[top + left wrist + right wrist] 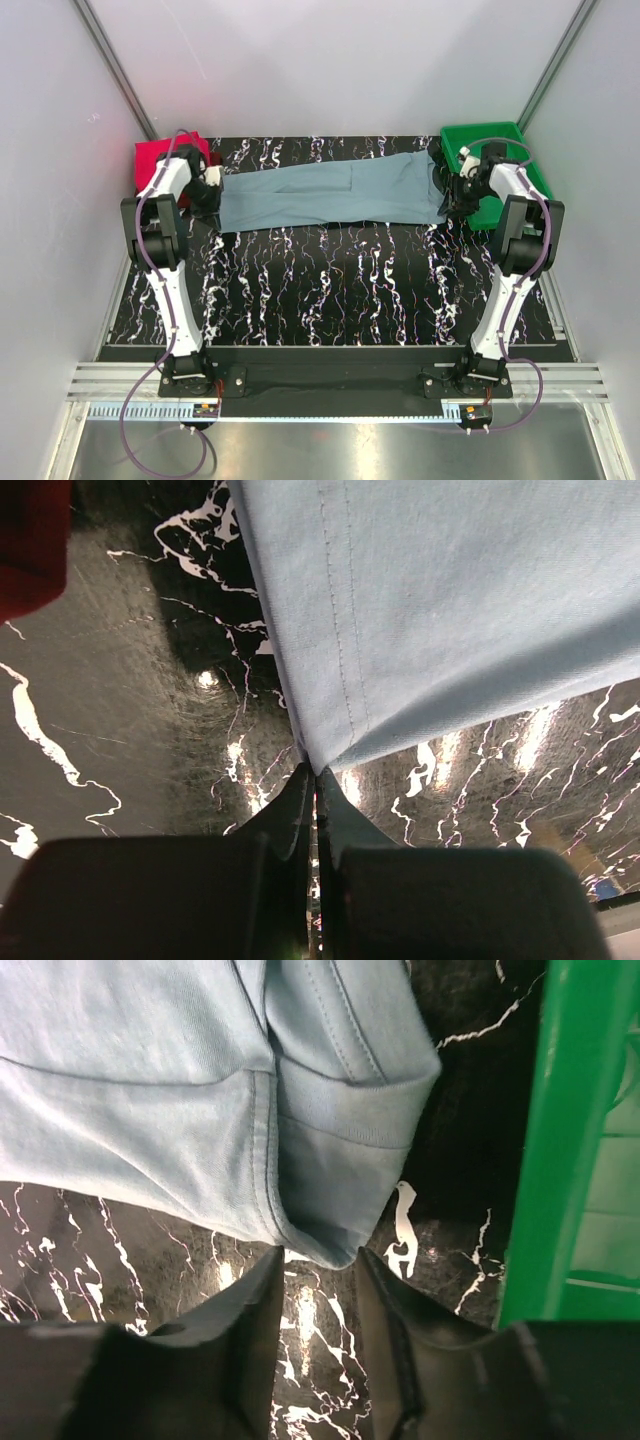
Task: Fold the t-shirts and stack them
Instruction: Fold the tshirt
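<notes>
My left claw [316, 785] is pinching a hem corner of the grey-blue t-shirt [330, 195], which lies lengthwise across the far side of the bench [330, 290]. My right claw [318, 1275] is spread, its tips flanking the shirt's opposite edge, beside the green tray [505, 145]. A red t-shirt [158, 158] sits at far left.

Marbled table [330, 290], blue t-shirt [330, 195], red t-shirt [160, 155], tray [495, 132]
</notes>
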